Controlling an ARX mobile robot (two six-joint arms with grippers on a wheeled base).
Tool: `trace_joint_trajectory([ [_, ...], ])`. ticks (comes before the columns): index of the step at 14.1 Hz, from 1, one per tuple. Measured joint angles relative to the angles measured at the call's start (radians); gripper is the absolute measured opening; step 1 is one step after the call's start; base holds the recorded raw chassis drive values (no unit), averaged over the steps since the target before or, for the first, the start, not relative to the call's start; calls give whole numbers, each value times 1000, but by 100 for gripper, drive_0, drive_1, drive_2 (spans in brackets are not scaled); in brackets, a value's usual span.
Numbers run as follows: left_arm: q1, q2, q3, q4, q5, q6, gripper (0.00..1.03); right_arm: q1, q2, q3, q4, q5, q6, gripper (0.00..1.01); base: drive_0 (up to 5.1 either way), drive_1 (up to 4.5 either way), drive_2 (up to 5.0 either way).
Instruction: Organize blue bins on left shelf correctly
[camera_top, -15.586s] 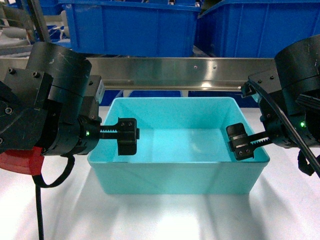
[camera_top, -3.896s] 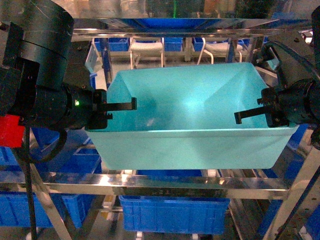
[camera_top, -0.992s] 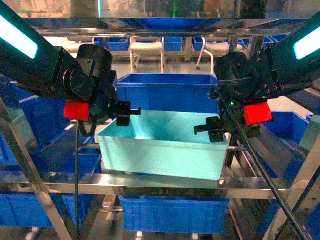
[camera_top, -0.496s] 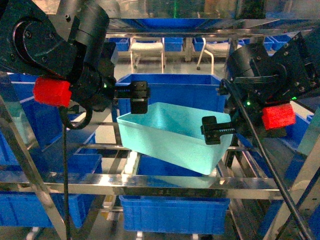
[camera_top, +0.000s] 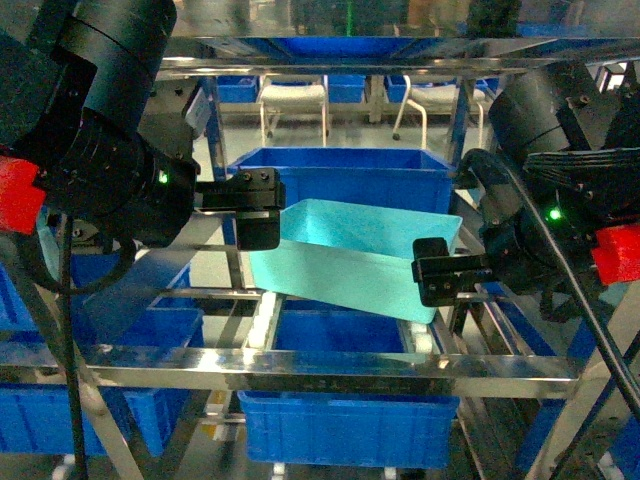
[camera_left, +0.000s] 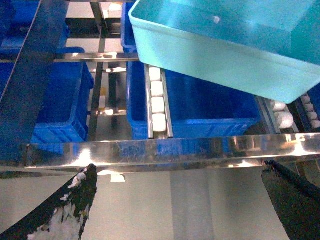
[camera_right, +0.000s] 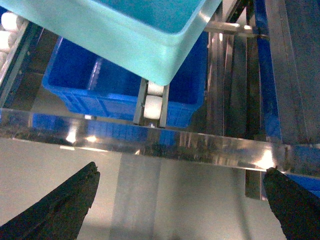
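Observation:
The light turquoise blue bin (camera_top: 350, 262) lies tilted in the middle of the shelf, its right front corner lowest. It also fills the top of the left wrist view (camera_left: 225, 45) and the right wrist view (camera_right: 115, 30). Both grippers hang in front of the shelf's front rail, apart from the bin. My left gripper (camera_top: 255, 212) is open, and nothing but the rail and floor shows between its fingers (camera_left: 82, 187). My right gripper (camera_top: 450, 278) is open too, with an empty gap between its fingers (camera_right: 280, 192).
White roller tracks (camera_left: 157, 105) run back under the bin. Dark royal-blue ribbed bins stand behind it (camera_top: 340, 175) and on lower tiers (camera_top: 345, 425), (camera_left: 210, 107), (camera_right: 100, 85). Slanted steel side rails (camera_top: 50, 320) frame the rack. A steel upright (camera_right: 225, 80) rises at the right.
The left gripper has moved up, and the right gripper has shifted a little. The turquoise bin, earlier between the fingers, now rests tilted on the shelf, a little farther back.

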Motion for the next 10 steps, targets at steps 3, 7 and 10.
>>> trace_joint_trajectory([
  [3, -23, -79, -68, -56, 8, -44, 98, 9, -87, -112, 16, -30, 13, 98, 0, 0, 0],
  [7, -54, -138, -108, -95, 16, -71, 98, 21, -217, -206, 14, -52, 54, 98, 0, 0, 0],
  [10, -60, -135, -108, -85, 6, -59, 98, 21, -223, -211, 13, -56, 61, 98, 0, 0, 0],
])
